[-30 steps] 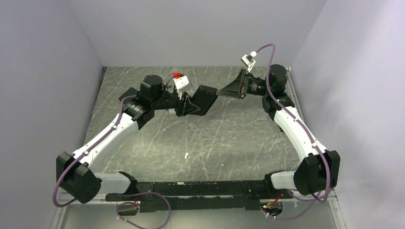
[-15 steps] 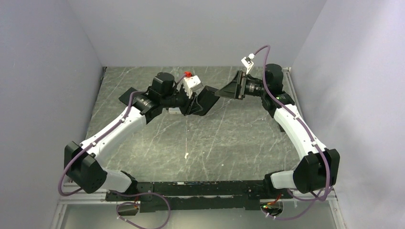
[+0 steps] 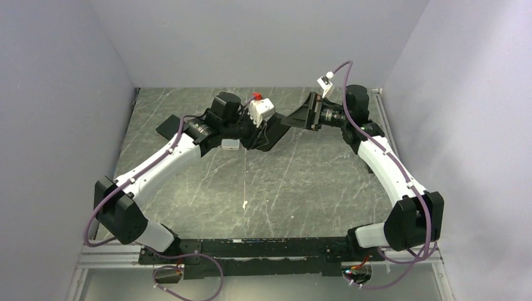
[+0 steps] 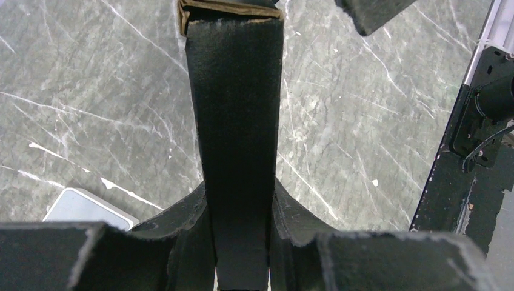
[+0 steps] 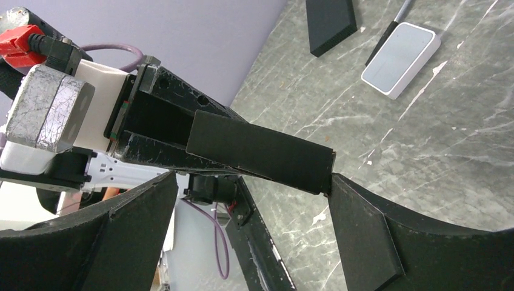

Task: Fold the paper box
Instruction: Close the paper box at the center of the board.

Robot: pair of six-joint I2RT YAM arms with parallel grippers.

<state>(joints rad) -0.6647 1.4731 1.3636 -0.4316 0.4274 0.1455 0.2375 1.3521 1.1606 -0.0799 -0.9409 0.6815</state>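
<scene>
The paper box [image 4: 235,103] is a matte black cardboard piece with a raw brown far edge, and it is held off the table. My left gripper [image 4: 239,203] is shut on its near end, one finger [image 4: 173,215] pressed on each side. From above, the box [image 3: 275,130] sticks out of the left gripper [image 3: 256,134] toward the right gripper [image 3: 293,118]. In the right wrist view the box [image 5: 260,151] ends just at the tip of one right finger [image 5: 363,230]. The right gripper [image 5: 253,182] stands wide open with nothing between its fingers.
A small silver-grey case [image 5: 400,57] lies on the marble table [image 3: 301,182] under the left arm, also visible as the case [image 4: 88,209]. A plain black slab [image 3: 170,125] lies at the far left. Grey walls enclose the table on three sides.
The left arm has lowered the box a little and turned it. The right gripper has opened wider and shifted slightly left toward the box's free end.
</scene>
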